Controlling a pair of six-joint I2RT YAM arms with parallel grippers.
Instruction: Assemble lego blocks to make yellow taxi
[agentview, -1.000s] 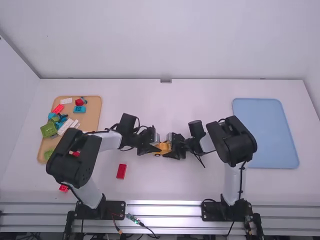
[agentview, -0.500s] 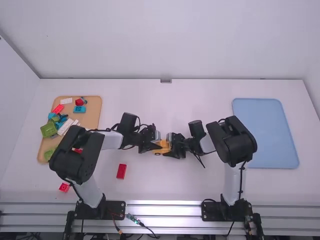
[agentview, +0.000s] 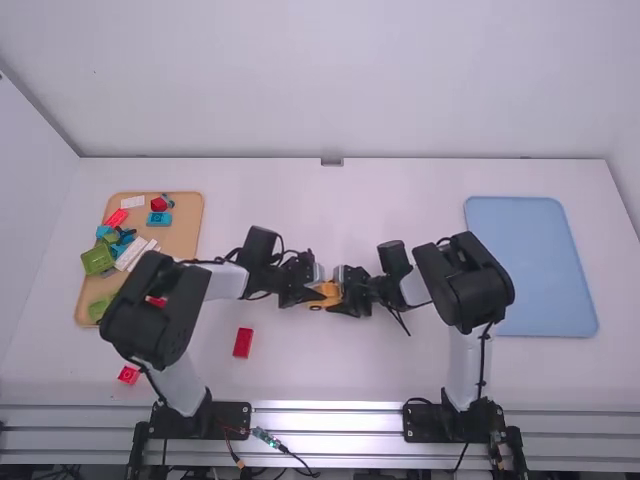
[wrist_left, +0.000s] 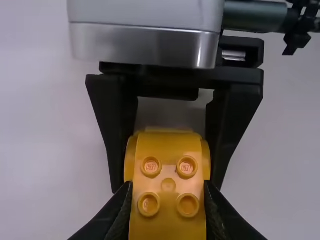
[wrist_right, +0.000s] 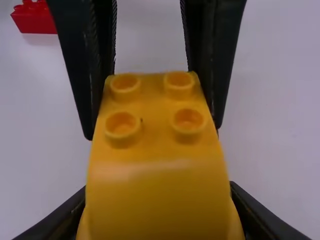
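Observation:
My left gripper (agentview: 312, 292) and my right gripper (agentview: 345, 297) meet at mid-table in the high view, with the yellow taxi piece (agentview: 326, 295) between them. In the left wrist view, the yellow piece (wrist_left: 168, 182) shows several studs on top, and the fingers of my left gripper (wrist_left: 168, 205) press on both its sides; the right gripper's fingers flank its far end. The right wrist view has my right gripper (wrist_right: 159, 210) shut on the near, rounded end of the yellow piece (wrist_right: 155, 145), whose studded far end sits between the left gripper's fingers.
One red brick (agentview: 243, 342) lies on the table below the left forearm, and another (agentview: 129, 375) is near the left arm's base. A tan tray (agentview: 186, 240) with several mixed bricks stands at the left, a blue tray (agentview: 530, 265) at the right.
Since a second ago, the left arm has shifted slightly, its gripper a touch to the right and its elbow a little too. The right arm has kept still.

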